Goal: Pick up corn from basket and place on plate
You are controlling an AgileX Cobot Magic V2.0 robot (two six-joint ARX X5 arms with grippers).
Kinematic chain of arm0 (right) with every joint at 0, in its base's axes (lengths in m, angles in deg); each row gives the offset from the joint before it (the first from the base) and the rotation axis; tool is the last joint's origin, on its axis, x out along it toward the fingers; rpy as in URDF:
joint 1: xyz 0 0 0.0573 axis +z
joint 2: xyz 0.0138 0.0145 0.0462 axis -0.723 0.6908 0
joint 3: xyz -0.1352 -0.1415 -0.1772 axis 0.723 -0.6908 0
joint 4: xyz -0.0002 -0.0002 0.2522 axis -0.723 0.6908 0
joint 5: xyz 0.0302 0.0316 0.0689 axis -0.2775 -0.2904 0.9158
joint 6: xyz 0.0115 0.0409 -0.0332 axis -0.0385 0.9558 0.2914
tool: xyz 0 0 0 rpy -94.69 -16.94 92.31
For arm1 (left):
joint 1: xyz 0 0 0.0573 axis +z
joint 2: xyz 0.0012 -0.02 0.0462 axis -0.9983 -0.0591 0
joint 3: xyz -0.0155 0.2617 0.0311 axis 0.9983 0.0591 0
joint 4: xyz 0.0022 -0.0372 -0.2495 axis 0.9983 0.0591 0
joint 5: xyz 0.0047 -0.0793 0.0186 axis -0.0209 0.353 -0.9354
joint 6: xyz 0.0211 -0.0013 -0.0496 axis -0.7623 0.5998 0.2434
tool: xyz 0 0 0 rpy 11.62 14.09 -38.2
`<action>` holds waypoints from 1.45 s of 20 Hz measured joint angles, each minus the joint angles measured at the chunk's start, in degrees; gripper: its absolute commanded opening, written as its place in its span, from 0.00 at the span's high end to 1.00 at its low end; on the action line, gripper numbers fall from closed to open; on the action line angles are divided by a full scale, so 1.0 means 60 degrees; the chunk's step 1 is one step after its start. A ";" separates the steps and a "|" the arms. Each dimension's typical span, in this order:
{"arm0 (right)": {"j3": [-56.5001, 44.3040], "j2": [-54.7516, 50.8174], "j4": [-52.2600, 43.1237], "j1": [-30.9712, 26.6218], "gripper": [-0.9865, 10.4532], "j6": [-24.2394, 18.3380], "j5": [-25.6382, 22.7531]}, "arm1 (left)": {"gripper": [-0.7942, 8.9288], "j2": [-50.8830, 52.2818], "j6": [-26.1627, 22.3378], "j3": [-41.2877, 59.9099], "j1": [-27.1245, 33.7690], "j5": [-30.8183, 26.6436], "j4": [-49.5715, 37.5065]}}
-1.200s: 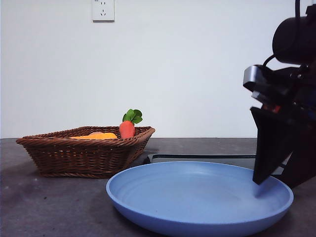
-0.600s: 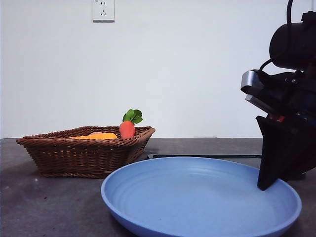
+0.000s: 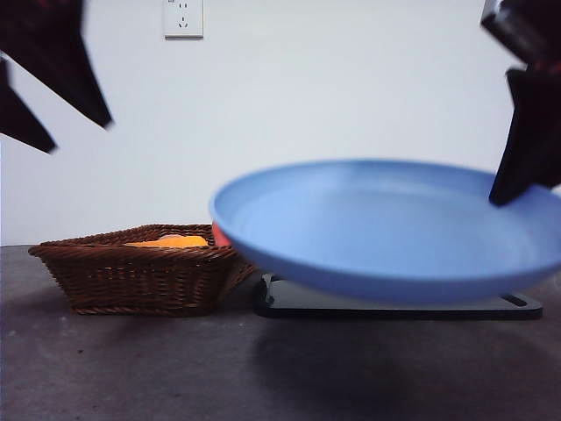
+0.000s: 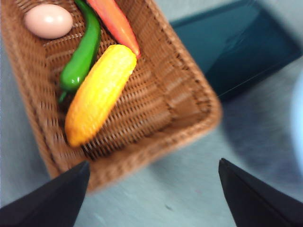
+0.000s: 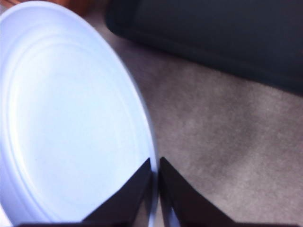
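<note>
above the grey table, the round blue plate is pinched by its rim in the right gripper; a slip is risked. the long yellow corn is left in the brown wicker basket, under the wide-open left gripper.

No readable text anywhere

The wall socket above the basket carries no legible marking; plate and tray are unlabelled.
</note>
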 measured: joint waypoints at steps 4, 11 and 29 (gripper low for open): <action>0.0018 -0.0867 0.0281 0.0000 0.91 0.0168 -0.0004 | 0.46 -0.2444 -0.0718 -0.1395 -0.0543 -0.1078 0.0018; 0.0018 -0.1636 0.0820 0.0000 0.91 0.0281 -0.0047 | 0.46 -0.5410 -0.1781 -0.3158 -0.0845 -0.2098 0.0091; 0.0018 -0.1668 0.0725 0.0000 0.91 0.0281 -0.0047 | 0.68 -0.6499 -0.2178 -0.3202 -0.0831 -0.2371 -0.0820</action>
